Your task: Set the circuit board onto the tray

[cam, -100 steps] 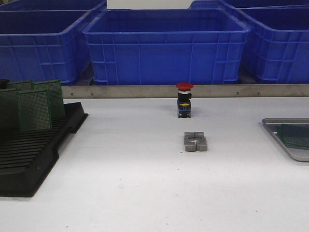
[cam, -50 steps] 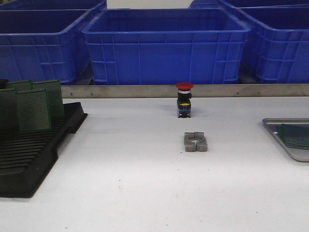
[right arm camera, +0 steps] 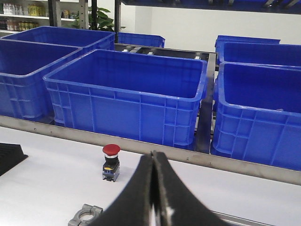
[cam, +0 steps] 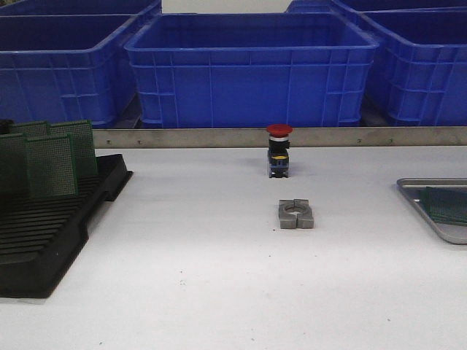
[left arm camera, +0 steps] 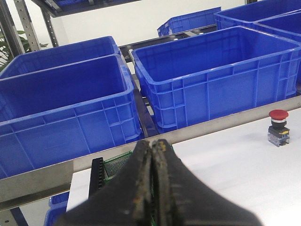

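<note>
The silver-grey tray (cam: 412,182) lies at the table's right edge, partly cut off. A green circuit board (cam: 446,204) lies flat in it. More green circuit boards (cam: 51,164) stand upright in the black slotted rack (cam: 44,233) at the left. Neither gripper shows in the front view. My left gripper (left arm camera: 151,143) is shut, above the rack (left arm camera: 96,172), with a green board (left arm camera: 117,162) showing behind its fingers. My right gripper (right arm camera: 154,154) is shut and empty, with a strip of the tray's rim (right arm camera: 244,220) beside it.
A red-capped push button (cam: 279,151) stands at the middle back of the table. A grey metal clamp block (cam: 295,214) lies in front of it. Deep blue bins (cam: 252,69) stand behind a metal rail (cam: 219,137) along the table's far edge.
</note>
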Controlling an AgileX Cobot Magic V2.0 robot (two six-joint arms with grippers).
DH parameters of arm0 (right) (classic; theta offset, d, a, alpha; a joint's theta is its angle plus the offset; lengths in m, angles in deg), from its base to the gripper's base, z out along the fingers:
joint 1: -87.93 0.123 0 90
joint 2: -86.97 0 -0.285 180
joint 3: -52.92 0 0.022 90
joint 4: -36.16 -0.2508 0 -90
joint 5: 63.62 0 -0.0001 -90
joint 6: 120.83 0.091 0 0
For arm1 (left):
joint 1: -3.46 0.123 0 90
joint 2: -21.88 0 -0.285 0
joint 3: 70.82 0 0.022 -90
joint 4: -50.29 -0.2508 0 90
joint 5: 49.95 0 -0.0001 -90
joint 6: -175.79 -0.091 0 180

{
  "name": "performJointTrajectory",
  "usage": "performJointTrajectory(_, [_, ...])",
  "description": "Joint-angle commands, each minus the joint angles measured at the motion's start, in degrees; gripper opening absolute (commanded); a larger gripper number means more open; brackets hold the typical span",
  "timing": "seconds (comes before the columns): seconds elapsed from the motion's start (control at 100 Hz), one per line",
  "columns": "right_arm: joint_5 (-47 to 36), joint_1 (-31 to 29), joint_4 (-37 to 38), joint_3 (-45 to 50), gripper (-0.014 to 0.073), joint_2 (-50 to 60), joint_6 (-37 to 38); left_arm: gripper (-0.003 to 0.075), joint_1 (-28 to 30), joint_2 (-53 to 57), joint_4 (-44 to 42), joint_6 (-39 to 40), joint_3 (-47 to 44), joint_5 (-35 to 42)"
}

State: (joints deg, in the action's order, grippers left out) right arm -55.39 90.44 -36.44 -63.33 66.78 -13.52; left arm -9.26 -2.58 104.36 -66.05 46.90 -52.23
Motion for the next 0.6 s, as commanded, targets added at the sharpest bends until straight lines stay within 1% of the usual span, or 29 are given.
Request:
performJointTrajectory(0.0, [-1.0,0.1,-0.9,-1.5,-0.0060,-0.4,-0.4,-0.0020,0.8,0.5,1.3,0.5,1.5,2.6])
performJointTrajectory(0.14, [-1.0,0.1,-0.9,-1.5,-0.0060,-0.4,-0.4,-0.0020,2.6,2.2,1.2,0.7,1.3,3.6])
performJointTrajectory(0.19, [-1.0,0.1,-0.9,-1.5,-0.0060,-0.4,-0.4,-0.0020,3.5,2.8,-1.1,3.2,1.1,3.6])
performJointTrajectory(0.23, [-1.0,0.1,-0.9,-1.5,-0.0060,-0.4,-0.4,-0.0020,4.6,3.6,-5.3,8.3,0.7,3.4])
performJointTrajectory(0.24, [-1.0,0.1,-0.9,-1.5,-0.0060,-0.4,-0.4,-0.0020,5.1,3.7,-7.4,9.4,0.7,3.2])
performJointTrajectory(0.27, [-1.0,0.1,-0.9,-1.5,-0.0060,-0.4,-0.4,-0.0020,6.2,4.4,-12.0,15.9,0.3,2.8])
performJointTrajectory(0.29, [-1.0,0.1,-0.9,-1.5,-0.0060,-0.4,-0.4,-0.0020,7.1,4.7,-15.8,19.0,0.0,2.3])
performJointTrajectory(0.34, [-1.0,0.1,-0.9,-1.5,-0.0060,-0.4,-0.4,-0.0020,9.2,5.5,-24.8,31.2,-1.1,2.3])
performJointTrajectory(0.36, [-1.0,0.1,-0.9,-1.5,-0.0060,-0.4,-0.4,-0.0020,10.0,5.8,-28.6,34.2,-1.7,2.3])
performJointTrajectory(0.39, [-1.0,0.1,-0.9,-1.5,-0.0060,-0.4,-0.4,-0.0020,11.0,6.3,-33.2,41.1,-2.6,2.3])
performJointTrajectory(0.41, [-1.0,0.1,-0.9,-1.5,-0.0060,-0.4,-0.4,-0.0020,11.7,6.6,-36.5,43.7,-3.4,2.3])
performJointTrajectory(0.42, [-1.0,0.1,-0.9,-1.5,-0.0060,-0.4,-0.4,-0.0020,11.9,6.8,-38.6,46.3,-3.7,2.3])
performJointTrajectory(0.46, [-1.0,0.1,-0.9,-1.5,-0.0060,-0.4,-0.4,-0.0020,12.8,7.7,-43.3,52.7,-5.3,2.3])
performJointTrajectory(0.49, [-1.0,0.1,-0.9,-1.5,-0.0060,-0.4,-0.4,-0.0020,13.2,8.5,-47.3,56.1,-6.4,2.3])
performJointTrajectory(0.53, [-1.0,0.1,-0.9,-1.5,-0.0060,-0.4,-0.4,-0.0020,13.7,9.8,-50.4,59.6,-8.4,2.3])
performJointTrajectory(0.59, [-1.0,0.1,-0.9,-1.5,-0.0060,-0.4,-0.4,-0.0020,13.8,11.9,-51.4,60.6,-11.2,2.3])
